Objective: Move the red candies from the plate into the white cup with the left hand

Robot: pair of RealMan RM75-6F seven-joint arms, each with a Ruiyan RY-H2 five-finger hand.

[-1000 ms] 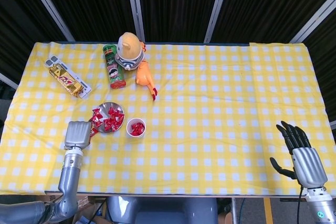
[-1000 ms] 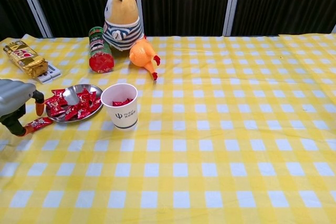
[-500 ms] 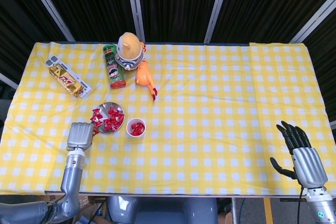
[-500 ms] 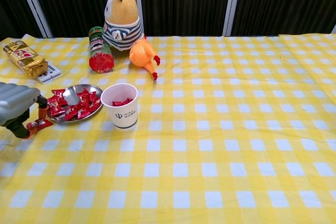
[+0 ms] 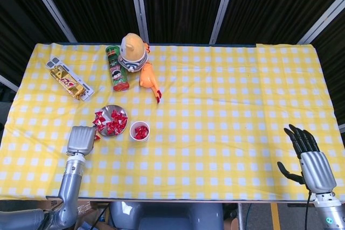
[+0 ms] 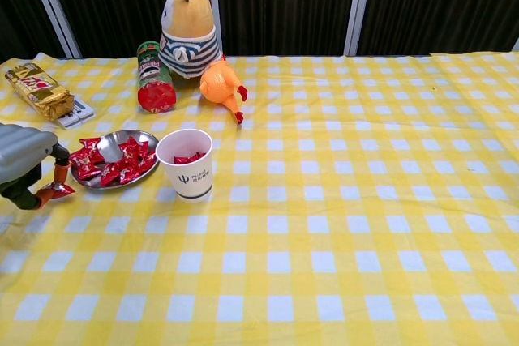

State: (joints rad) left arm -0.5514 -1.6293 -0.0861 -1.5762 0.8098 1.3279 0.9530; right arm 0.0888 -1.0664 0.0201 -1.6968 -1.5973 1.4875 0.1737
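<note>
At the left edge of the chest view, my left hand (image 6: 23, 161) pinches one red candy (image 6: 58, 190) at its fingertips, low over the cloth (image 6: 340, 224) just left of the plate (image 6: 113, 142). More candies (image 6: 122, 164) lie heaped on the plate. Beside it on the right stands the cup (image 6: 186, 164), with candies inside. In the lower right corner of the head view, my right hand (image 5: 307, 154) is spread and holds nothing.
</note>
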